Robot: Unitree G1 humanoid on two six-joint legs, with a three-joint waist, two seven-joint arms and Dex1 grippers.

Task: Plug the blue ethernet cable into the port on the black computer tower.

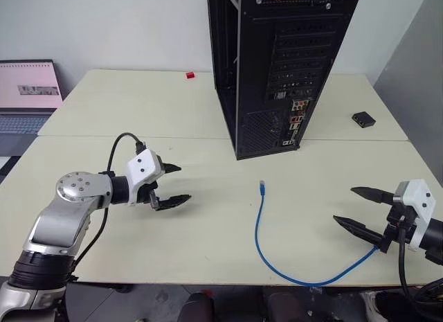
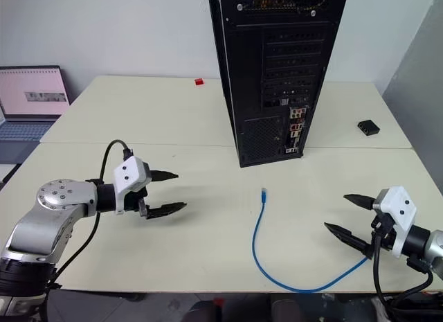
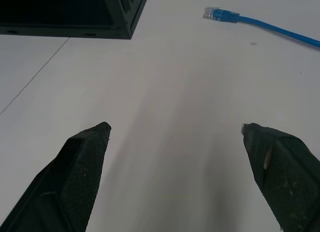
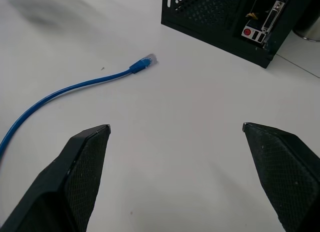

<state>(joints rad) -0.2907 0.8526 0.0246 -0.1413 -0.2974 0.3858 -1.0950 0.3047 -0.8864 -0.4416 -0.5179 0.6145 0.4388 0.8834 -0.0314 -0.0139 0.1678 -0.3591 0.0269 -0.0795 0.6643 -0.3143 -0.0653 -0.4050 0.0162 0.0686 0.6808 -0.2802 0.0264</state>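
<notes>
— Pale tabletop (image 1: pixel 138 107), laptop (image 1: pixel 28 93) off at its edge. Where's everything?

— The black computer tower (image 1: pixel 277 66) stands at the back, rear panel facing us, the port (image 1: pixel 296 106) somewhere in its connector cluster. The blue ethernet cable (image 1: pixel 257 232) lies loose in front, its plug (image 1: pixel 262 188) pointing at the tower.

— Grippers?

— Left gripper (image 1: pixel 169 185) and right gripper (image 1: pixel 361 208) hover either side, fingers spread wide, holding nothing.

— So nothing's begun?

— Seems so. Next, I'd judge, one gripper must pinch the cable just behind the plug.

The tall black metal computer tower (image 1: pixel 277 66) stands at the pale tabletop's (image 1: pixel 138 107) rear, the thin blue ethernet cable (image 1: pixel 259 228) lying before it, between both tools.
</notes>
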